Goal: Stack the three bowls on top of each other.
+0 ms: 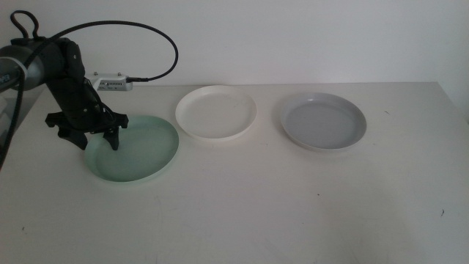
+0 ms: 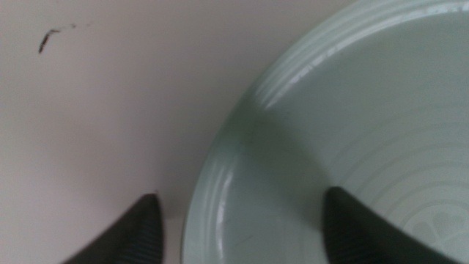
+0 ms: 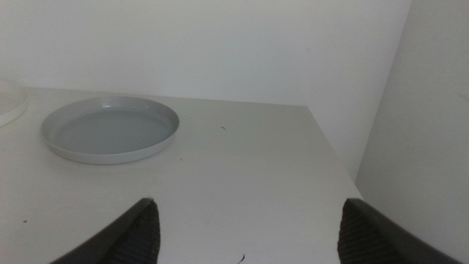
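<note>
Three bowls sit in a row on the white table: a mint green bowl (image 1: 135,149) at the left, a white bowl (image 1: 216,113) in the middle, a pale grey bowl (image 1: 323,121) at the right. My left gripper (image 1: 97,141) is open and straddles the green bowl's left rim (image 2: 220,176), one jaw outside on the table side, the other over the bowl's inside. The right gripper (image 3: 249,231) is open, out of the middle view, with nothing between its jaws; it looks across the table at the grey bowl (image 3: 110,130). An edge of the white bowl (image 3: 11,103) also shows there.
The table's right edge (image 3: 333,158) runs well away from the grey bowl, with a white wall behind. A black cable (image 1: 146,33) loops above the left arm. A small dark mark (image 2: 47,38) lies on the table beside the green bowl.
</note>
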